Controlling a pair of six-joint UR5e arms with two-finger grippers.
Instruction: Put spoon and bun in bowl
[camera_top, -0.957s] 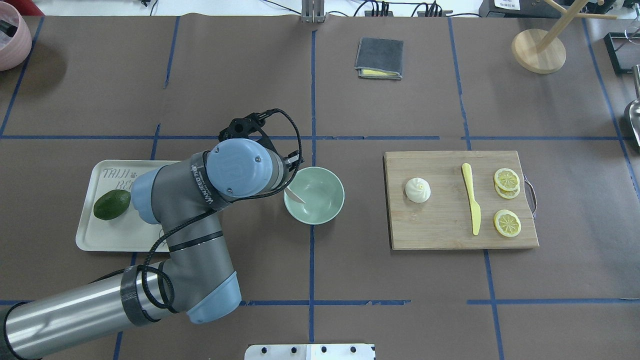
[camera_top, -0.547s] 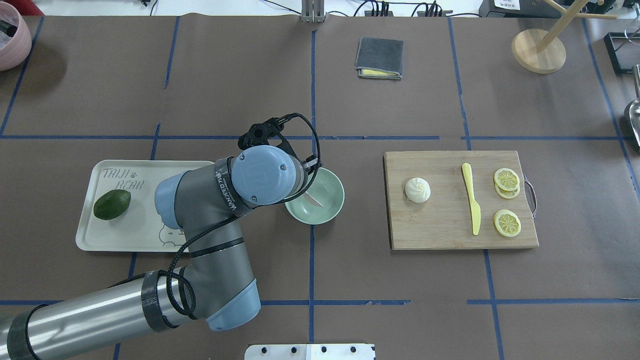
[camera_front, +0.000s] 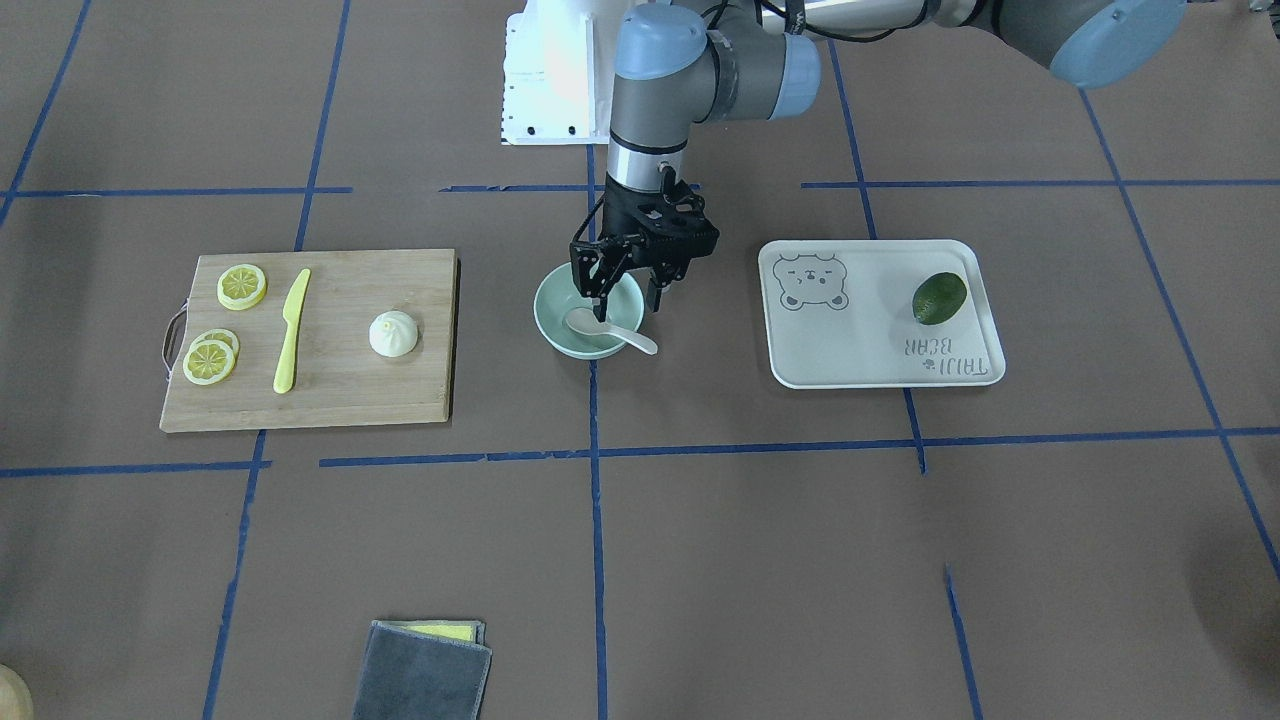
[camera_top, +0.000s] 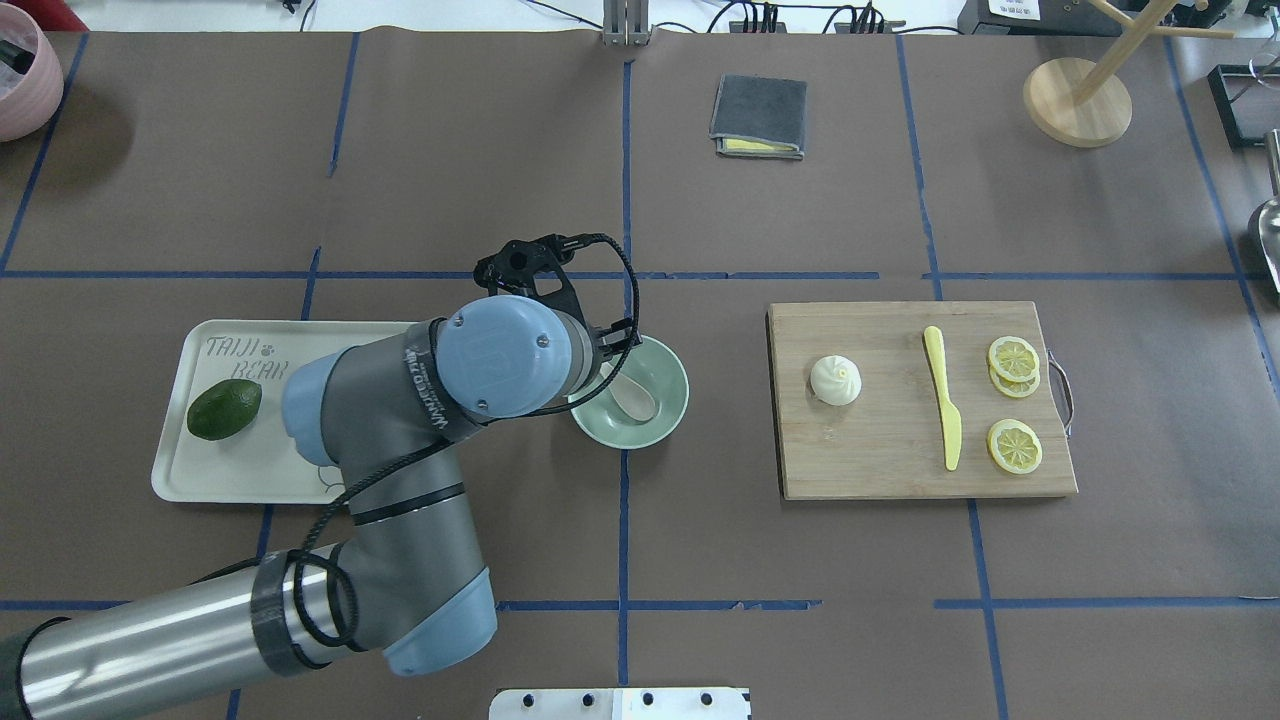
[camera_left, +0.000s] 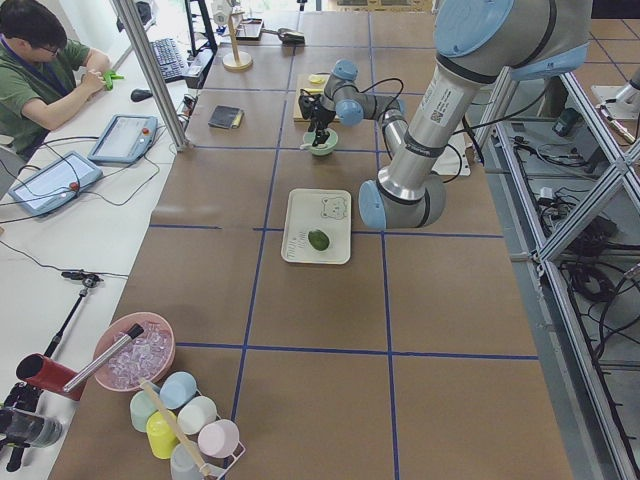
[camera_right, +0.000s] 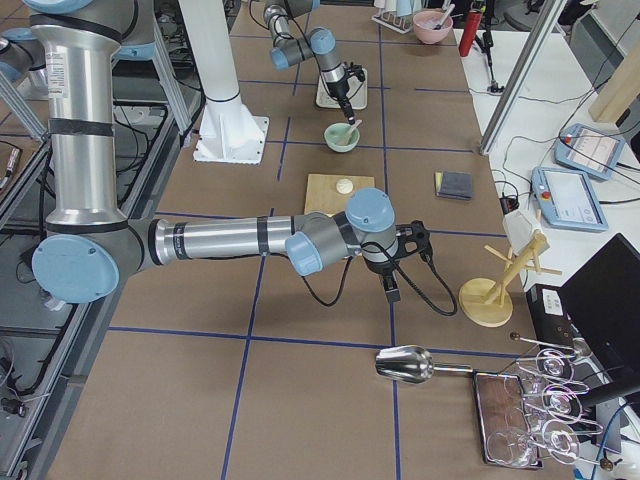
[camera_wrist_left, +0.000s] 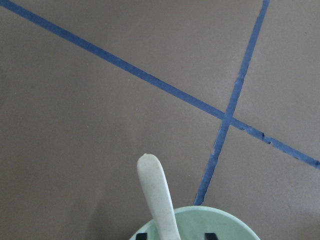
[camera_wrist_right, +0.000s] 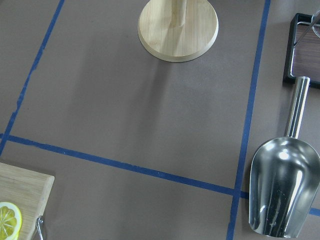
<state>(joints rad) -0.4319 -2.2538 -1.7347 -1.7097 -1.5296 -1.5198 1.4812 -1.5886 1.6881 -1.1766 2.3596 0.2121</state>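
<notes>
The pale spoon (camera_front: 590, 322) lies in the mint-green bowl (camera_front: 546, 318), its handle over the rim toward the tray; it also shows in the overhead view (camera_top: 633, 398) and the left wrist view (camera_wrist_left: 157, 195). My left gripper (camera_front: 622, 292) hangs just above the bowl (camera_top: 662, 420), fingers spread and off the spoon. The white pleated bun (camera_top: 835, 380) sits on the cutting board's left part, apart from both grippers. My right gripper (camera_right: 392, 285) shows only in the exterior right view, beyond the board near the wooden stand; I cannot tell if it is open or shut.
The wooden cutting board (camera_top: 880, 455) also carries a yellow knife (camera_top: 945, 400) and lemon slices (camera_top: 1014, 445). A white bear-print tray (camera_top: 250, 470) with an avocado (camera_top: 224, 409) lies left of the bowl. A grey cloth (camera_top: 758, 115), wooden stand (camera_top: 1077, 100) and metal scoop (camera_wrist_right: 282, 195) lie farther off.
My left gripper carried the spoon from the bowl's left rim over its middle and let it go. The spoon now rests in the bowl, and the arm has shifted slightly back left.
</notes>
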